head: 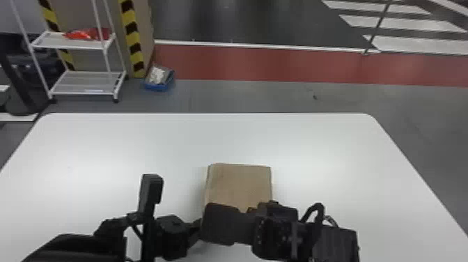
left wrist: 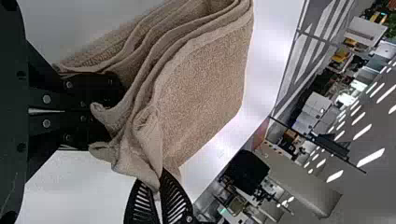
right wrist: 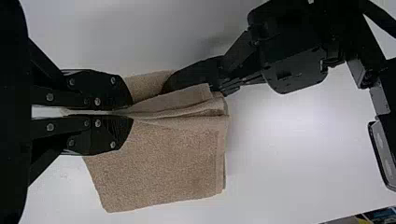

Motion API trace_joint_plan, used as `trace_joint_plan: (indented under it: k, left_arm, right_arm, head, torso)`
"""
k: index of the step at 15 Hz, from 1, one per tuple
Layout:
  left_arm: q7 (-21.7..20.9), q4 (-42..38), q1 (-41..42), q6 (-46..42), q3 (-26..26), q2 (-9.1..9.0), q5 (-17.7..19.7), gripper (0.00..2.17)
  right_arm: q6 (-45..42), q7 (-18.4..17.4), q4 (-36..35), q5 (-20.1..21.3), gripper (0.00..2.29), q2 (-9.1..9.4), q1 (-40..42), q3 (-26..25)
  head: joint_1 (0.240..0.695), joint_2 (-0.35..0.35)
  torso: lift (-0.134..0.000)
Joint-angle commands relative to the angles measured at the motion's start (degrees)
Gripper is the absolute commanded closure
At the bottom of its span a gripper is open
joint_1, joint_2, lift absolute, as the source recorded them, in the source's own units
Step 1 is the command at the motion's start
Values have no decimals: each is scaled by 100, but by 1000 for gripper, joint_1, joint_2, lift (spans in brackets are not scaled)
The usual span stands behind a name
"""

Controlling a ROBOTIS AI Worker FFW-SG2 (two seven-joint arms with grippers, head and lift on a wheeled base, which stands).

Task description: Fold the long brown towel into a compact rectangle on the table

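Brown, rough-piled towel [head: 238, 183], already folded into a roughly square, many-layered packet, sits on the white, round-cornered tabletop [head: 139, 139] in front of the robot, its near edge bunched up between the two arms. The black, flat-fingered right gripper [right wrist: 126, 115] has its jaws closed on the gathered layers there. The matching black left gripper [left wrist: 116, 112] has its jaws together, pushed in among the folds; cloth covers the tips, so I cannot tell whether any layer is pinched.

The likeliest trouble is uneven layers. They are fanned out near the left gripper, with loose edges curling over its tips, so a fold made from here could trap a crease or leave a corner sticking out. If the left jaws have no cloth, lifting would raise one side alone and skew the packet; pulling them out carelessly could drag a layer open. The grippers are also near each other, and could bump if both move inward. Releasing the right jaws too soon might let the stacked folds spring apart.
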Motion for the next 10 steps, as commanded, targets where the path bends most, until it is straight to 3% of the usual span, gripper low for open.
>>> trace_joint_plan:
  k: [1, 10]
  left_arm:
    - [0, -14, 20, 0, -5, 0, 0, 1916]
    - [0, -14, 29, 0, -14, 0, 0, 1916]
  right_arm:
    - [-15, 28, 9, 62, 1089, 7, 26, 36]
    - [-85, 28, 0, 325, 947, -54, 166, 1]
  head:
    - [695, -99]
    - [695, -110]
  torso:
    - [-125]
    - [-125]
